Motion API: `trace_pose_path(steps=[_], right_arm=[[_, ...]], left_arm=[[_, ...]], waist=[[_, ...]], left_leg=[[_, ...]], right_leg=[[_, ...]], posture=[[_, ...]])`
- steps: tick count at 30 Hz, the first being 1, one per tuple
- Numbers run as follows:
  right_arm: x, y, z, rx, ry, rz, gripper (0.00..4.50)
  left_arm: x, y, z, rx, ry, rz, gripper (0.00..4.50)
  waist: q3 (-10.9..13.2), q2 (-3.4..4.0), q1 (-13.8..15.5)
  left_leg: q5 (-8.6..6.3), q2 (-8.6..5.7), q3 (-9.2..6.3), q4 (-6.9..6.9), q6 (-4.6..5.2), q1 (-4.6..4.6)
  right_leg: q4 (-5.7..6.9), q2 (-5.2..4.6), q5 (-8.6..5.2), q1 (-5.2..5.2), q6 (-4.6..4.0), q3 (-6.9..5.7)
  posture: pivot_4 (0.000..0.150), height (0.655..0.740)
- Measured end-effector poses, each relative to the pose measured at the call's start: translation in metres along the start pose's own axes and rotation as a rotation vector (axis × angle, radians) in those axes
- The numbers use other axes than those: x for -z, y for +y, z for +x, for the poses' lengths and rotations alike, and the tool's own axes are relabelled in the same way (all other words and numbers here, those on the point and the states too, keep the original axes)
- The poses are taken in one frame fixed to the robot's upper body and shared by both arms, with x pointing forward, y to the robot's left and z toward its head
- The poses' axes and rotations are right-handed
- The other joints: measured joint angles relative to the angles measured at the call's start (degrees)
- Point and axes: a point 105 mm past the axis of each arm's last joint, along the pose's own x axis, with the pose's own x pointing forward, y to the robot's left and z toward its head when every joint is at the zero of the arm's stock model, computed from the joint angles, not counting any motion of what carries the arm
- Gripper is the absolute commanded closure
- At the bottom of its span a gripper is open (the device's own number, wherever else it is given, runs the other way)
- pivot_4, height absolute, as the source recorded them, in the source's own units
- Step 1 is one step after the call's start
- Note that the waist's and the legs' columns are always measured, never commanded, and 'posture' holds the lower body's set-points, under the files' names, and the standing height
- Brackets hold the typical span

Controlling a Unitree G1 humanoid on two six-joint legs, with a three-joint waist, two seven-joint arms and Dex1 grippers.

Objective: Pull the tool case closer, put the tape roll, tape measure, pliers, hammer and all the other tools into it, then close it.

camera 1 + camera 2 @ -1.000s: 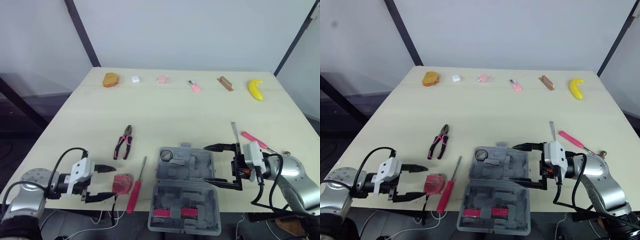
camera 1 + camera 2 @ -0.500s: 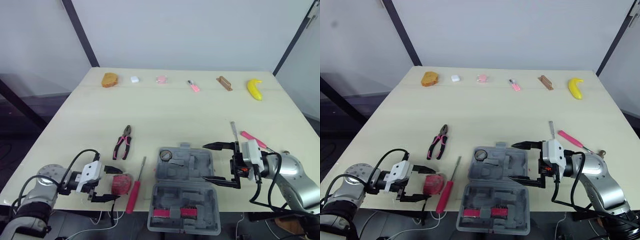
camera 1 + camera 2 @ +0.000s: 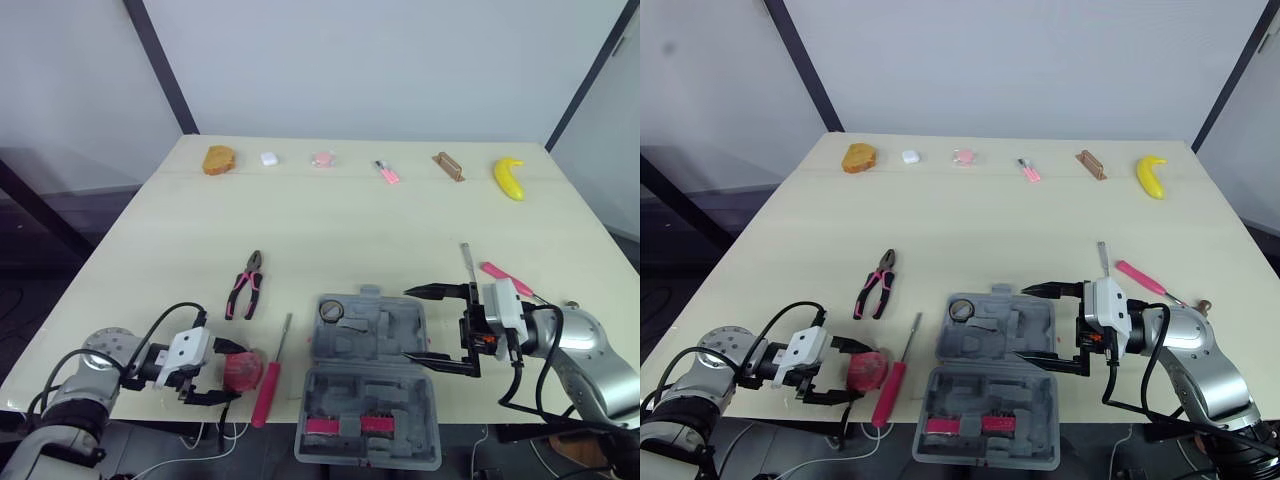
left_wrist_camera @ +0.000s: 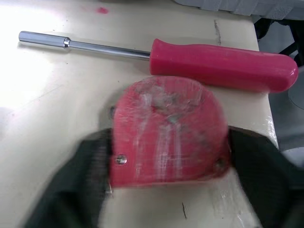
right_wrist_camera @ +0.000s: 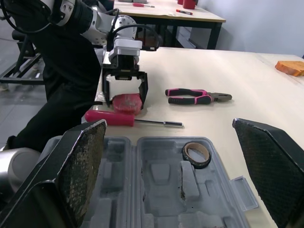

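Tool case point(image 3: 368, 400) lies open with the tape roll point(image 3: 333, 310) in it, the left gripper point(image 3: 228, 370) is open around the tape measure point(image 4: 167, 128) left of the case, the right gripper point(image 3: 411, 325) is open too, and the pliers point(image 3: 246, 285) are not packed yet.

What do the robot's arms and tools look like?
The left arm and right arm are rounded silver-grey metal with looping black cables. The left tool and right tool each have a white boxy block and two long black fingers. The right tool's pads have a bumpy crisscross texture.
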Motion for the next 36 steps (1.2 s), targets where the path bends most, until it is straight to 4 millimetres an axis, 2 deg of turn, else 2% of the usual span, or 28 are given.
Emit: trace_pose_path(steps=[8,11,15,19,21,23,25,26,30,33,36], right_arm=[[0.000,0.001,0.002,-0.015,-0.002,0.000,0.00],[0.000,0.001,0.002,-0.016,-0.004,0.003,0.00],[0.000,0.001,0.003,-0.008,-0.022,0.036,0.00],[0.002,-0.002,0.005,0.037,-0.045,0.131,0.00],[0.004,-0.006,0.008,0.089,-0.046,0.216,0.00],[0.005,-0.007,0.008,0.108,-0.038,0.250,0.00],[0.011,-0.009,0.007,0.143,0.001,0.335,0.00],[0.019,-0.009,0.005,0.167,0.036,0.424,0.00],[0.024,-0.007,0.000,0.202,0.073,0.551,0.00],[0.023,-0.013,0.001,0.263,0.052,0.684,0.00],[0.020,-0.015,0.005,0.286,0.028,0.773,0.00]], left_arm=[[-0.002,-0.001,-0.001,-0.019,-0.024,-0.009,1.56],[-0.011,0.003,-0.006,-0.036,-0.053,0.003,1.56],[-0.026,0.010,-0.025,-0.057,-0.035,0.074,1.56],[-0.055,0.018,-0.030,-0.068,-0.104,0.112,1.56],[-0.077,0.021,-0.024,-0.034,-0.140,0.147,1.56],[-0.086,0.022,-0.021,-0.026,-0.151,0.157,1.56],[-0.105,0.025,-0.013,-0.010,-0.189,0.196,1.56],[-0.123,0.027,-0.003,0.004,-0.232,0.223,1.56],[-0.143,0.033,0.011,-0.002,-0.294,0.245,1.56],[-0.165,0.040,0.035,0.010,-0.352,0.301,1.56],[-0.173,0.045,0.052,0.023,-0.356,0.319,1.56]], waist=[[0.0,0.00,0.0],[0.0,-0.01,0.0],[0.0,-0.02,0.0],[0.0,-0.02,0.1],[0.0,-0.02,0.0],[0.0,-0.02,0.0],[0.0,-0.02,0.1],[0.0,-0.01,0.1],[0.0,-0.01,0.0],[0.0,-0.02,0.0],[0.0,-0.02,-0.3]], left_leg=[[0.00,0.02,-0.03,0.00,0.00,0.00],[0.00,0.02,-0.07,0.00,0.00,0.00],[0.00,0.03,-0.10,0.00,0.00,0.00],[0.00,0.04,-0.09,0.01,0.00,-0.01],[0.00,0.03,-0.09,0.01,0.00,-0.02],[0.00,0.02,-0.09,0.01,0.00,-0.02],[0.00,0.01,-0.09,0.01,0.00,-0.02],[0.00,-0.01,-0.09,0.02,0.00,-0.03],[0.00,0.00,-0.09,0.02,0.00,-0.04],[0.00,-0.02,-0.06,0.07,0.00,-0.06],[0.00,0.00,-0.09,0.06,0.00,-0.06]], right_leg=[[0.00,0.00,0.00,0.00,0.00,0.00],[0.01,0.00,0.00,0.00,0.00,-0.01],[0.01,-0.01,0.00,-0.01,0.00,0.02],[0.01,-0.03,0.00,0.00,0.00,0.01],[0.01,-0.01,0.00,0.00,0.00,0.02],[0.01,0.00,0.00,-0.01,0.00,0.02],[0.00,-0.01,0.00,0.00,0.00,0.02],[0.00,-0.03,0.00,0.00,0.01,0.04],[0.01,0.05,0.00,0.00,0.00,0.05],[0.02,0.07,0.01,0.01,0.01,0.06],[0.01,0.14,0.00,0.00,0.01,0.12]], posture=[[0.150,0.7400],[0.150,0.7400],[0.150,0.7400],[0.150,0.7400],[0.150,0.7400],[0.150,0.7400],[0.150,0.7400],[0.150,0.7400],[0.150,0.7400],[0.150,0.7400],[0.150,0.7400]])
